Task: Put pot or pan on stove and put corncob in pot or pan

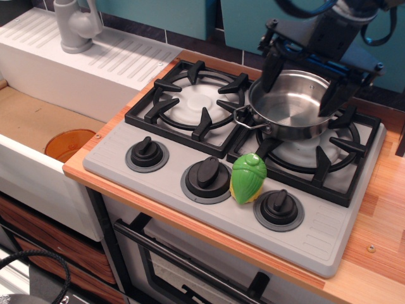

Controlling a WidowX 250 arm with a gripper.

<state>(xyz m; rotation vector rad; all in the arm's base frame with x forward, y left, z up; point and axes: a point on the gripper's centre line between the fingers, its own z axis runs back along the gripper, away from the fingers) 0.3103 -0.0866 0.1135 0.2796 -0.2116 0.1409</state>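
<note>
The black two-fingered gripper [302, 82] hangs above the small, round, shiny stainless-steel pot [292, 104], its jaws spread wide and holding nothing. One finger [271, 69] stands over the pot's far-left rim and the other [331, 96] over its right rim; whether either tip touches the metal is hard to judge from this angle. The pot sits on the black cast grate [323, 152] of the right-hand burner of the grey two-burner stove [316, 237], one thin wire loop handle [243, 117] pointing left towards the other burner. In front of the pot, on the stove's grey front panel, the small glossy green-and-yellow plastic corncob [247, 178] stands between the middle black knob [205, 174] and the right black knob [279, 206], close to both and well apart from the gripper. The stove lies on a light wooden countertop [380, 209].
</note>
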